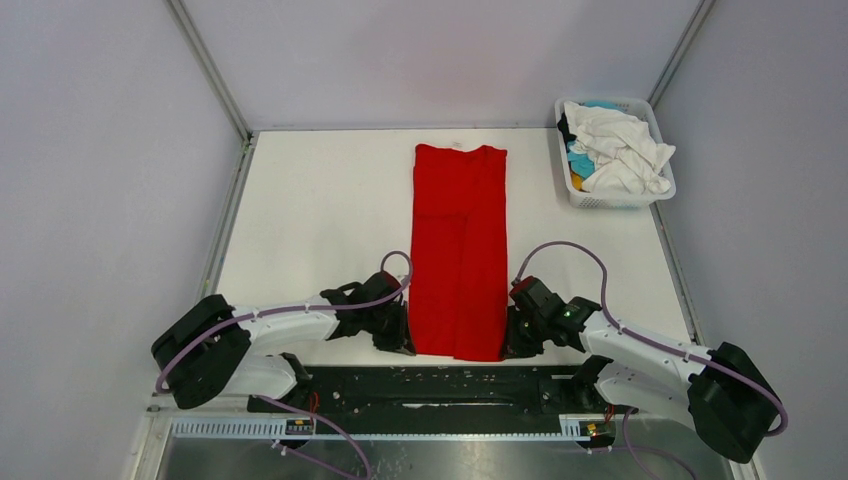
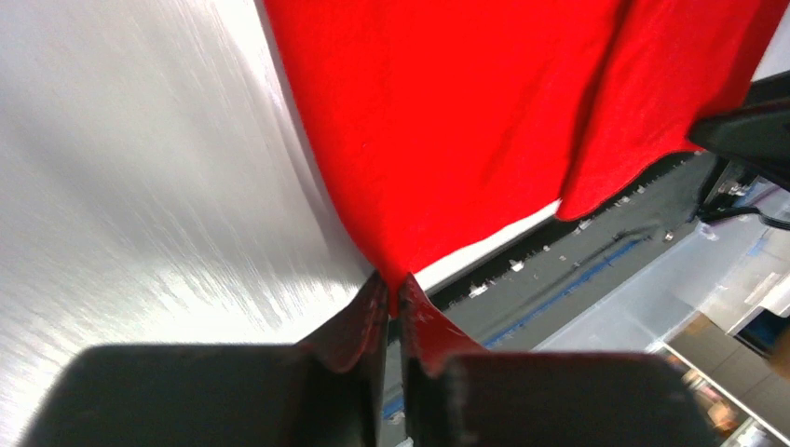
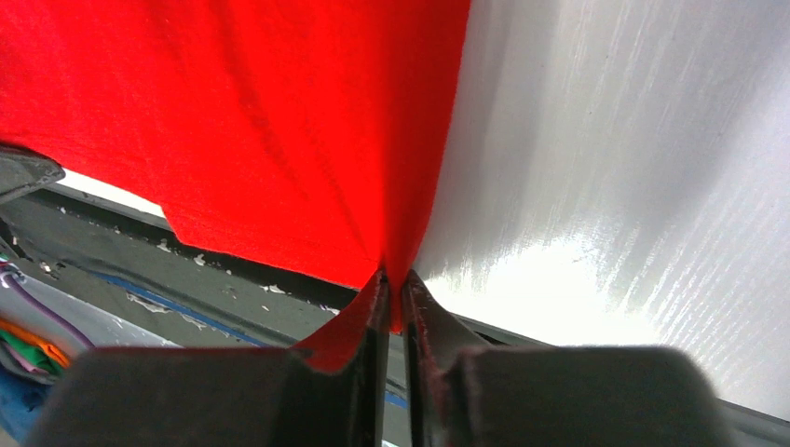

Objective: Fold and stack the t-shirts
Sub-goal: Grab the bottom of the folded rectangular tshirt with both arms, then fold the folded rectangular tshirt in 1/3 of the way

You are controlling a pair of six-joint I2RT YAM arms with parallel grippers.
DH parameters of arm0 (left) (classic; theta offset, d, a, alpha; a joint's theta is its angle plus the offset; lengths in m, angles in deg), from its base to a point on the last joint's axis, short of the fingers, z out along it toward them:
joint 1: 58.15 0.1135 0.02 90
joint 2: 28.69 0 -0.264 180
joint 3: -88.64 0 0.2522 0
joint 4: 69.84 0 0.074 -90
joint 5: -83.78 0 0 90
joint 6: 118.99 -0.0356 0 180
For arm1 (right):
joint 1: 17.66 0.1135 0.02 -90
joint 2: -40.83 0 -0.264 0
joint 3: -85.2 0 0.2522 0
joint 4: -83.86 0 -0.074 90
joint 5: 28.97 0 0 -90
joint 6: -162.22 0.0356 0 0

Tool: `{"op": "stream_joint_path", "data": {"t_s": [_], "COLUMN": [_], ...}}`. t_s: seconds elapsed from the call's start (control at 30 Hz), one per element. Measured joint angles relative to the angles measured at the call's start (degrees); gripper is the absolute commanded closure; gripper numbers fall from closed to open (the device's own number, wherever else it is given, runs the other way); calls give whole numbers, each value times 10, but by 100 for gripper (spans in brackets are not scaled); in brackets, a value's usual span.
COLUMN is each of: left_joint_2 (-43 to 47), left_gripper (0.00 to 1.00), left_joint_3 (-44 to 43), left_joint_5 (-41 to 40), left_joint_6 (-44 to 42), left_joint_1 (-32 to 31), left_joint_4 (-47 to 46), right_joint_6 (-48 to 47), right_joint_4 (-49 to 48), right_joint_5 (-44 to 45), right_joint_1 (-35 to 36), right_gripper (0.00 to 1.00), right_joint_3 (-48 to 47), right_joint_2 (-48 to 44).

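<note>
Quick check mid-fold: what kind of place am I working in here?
Likely a lab robot cell, not a home: plain panel walls box in a white table, with a red t-shirt laid out and a laundry basket far right.

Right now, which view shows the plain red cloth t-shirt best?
Top external: it shows the whole red cloth t-shirt, sides folded in, laid on the white table. Wrist views show only near hem corners, pinched by the left gripper and right gripper.

no readable text, no labels, no brands, no numbers in any view
</note>
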Motion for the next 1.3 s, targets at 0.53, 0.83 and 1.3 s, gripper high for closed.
{"op": "stream_joint_path", "data": {"t_s": [0.53,0.83,1.3], "left_joint_2": [98,59,-33], "left_gripper": [100,100,100], "left_joint_3": [64,-18,-148], "left_joint_5": [26,47,49], "left_joint_6": [24,-14,-62], "left_joint_1": [-36,5,153], "left_joint_4": [1,20,-6], "right_joint_6": [0,-6,-31], "right_joint_4": [34,33,-52], "right_joint_5": [-47,-4,49], "right_joint_1": [21,21,-106], "right_gripper": [100,100,100], "right_joint_3": [16,-36,-147], "right_joint_2": [-59,-82,47]}}
